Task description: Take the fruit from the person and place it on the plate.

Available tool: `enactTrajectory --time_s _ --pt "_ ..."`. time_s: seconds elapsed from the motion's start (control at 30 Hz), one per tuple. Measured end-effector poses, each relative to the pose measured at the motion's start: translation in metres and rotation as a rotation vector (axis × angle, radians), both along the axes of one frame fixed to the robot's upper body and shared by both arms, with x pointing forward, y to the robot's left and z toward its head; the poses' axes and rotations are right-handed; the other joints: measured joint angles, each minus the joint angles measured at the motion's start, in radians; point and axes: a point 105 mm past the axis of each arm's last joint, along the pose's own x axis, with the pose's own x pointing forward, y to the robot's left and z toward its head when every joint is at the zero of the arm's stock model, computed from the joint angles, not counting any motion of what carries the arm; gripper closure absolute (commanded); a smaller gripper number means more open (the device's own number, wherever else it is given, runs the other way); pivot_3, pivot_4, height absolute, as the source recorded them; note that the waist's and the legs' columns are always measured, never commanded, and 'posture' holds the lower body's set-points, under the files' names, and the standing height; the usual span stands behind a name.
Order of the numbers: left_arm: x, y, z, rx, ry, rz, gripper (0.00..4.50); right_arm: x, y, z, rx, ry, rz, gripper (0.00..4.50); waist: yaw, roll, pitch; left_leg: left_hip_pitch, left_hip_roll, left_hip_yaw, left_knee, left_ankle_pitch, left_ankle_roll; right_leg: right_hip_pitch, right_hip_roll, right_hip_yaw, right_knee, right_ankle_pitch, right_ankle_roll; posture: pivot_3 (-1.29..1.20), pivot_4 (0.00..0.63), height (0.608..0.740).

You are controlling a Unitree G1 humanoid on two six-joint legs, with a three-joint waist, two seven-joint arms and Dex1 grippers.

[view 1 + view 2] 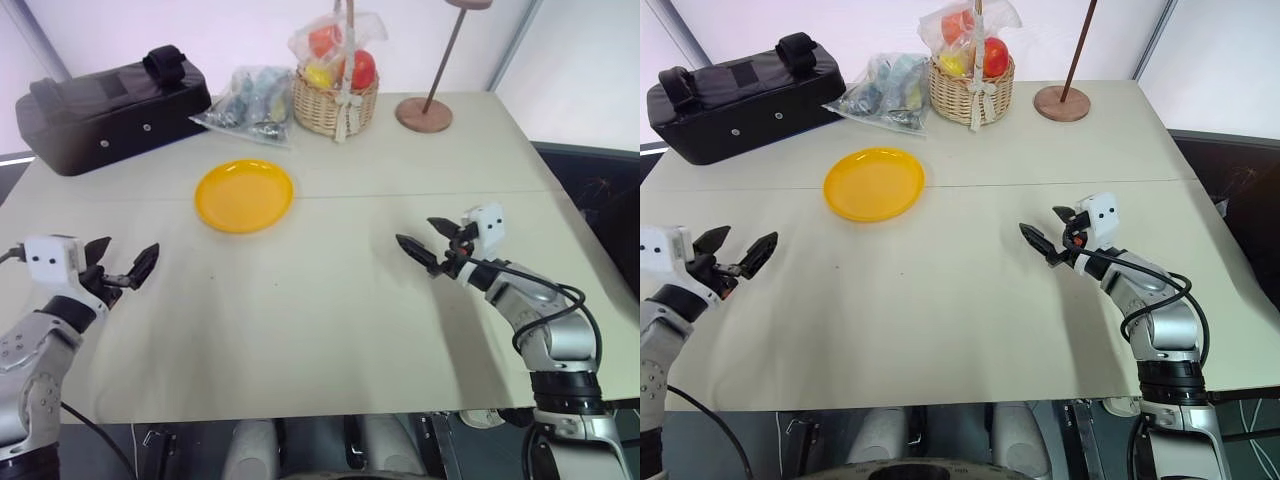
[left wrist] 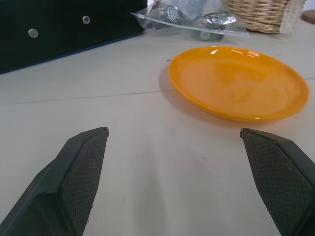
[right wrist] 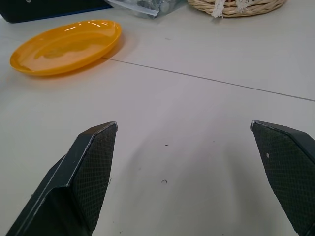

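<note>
The yellow-orange plate (image 1: 244,195) lies empty on the pale table, left of the middle. My left gripper (image 1: 128,250) hovers open near the table's left front, pointing toward the plate (image 2: 238,81), with nothing between its fingers. My right gripper (image 1: 416,230) hovers open over the right half of the table, aimed left, with the plate (image 3: 66,44) well beyond it. The person is out of view. A yellow piece (image 1: 320,72) shows in a clear bag in the basket beside red and orange fruits; I cannot tell whether it is the fruit.
A black padded case (image 1: 110,100) sits at the back left. Next to it lies a clear bag of small items (image 1: 250,100), then a wicker basket (image 1: 335,105). A round wooden base with a thin pole (image 1: 423,115) stands at the back right.
</note>
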Motion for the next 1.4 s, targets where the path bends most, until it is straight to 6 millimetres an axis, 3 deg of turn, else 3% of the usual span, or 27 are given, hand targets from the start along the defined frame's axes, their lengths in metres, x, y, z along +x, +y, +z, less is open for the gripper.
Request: enactTrajectory --time_s 1.4 --pt "0.0024 0.0009 -0.0001 -0.008 -0.024 0.003 0.00 0.0017 0.0052 -0.0015 -0.003 -0.013 -0.006 0.07 0.000 0.000 0.000 0.000 0.000 0.000 0.000 0.000 0.000 0.000 0.000 0.000 0.000 0.000 0.000 0.00 0.150 0.740"
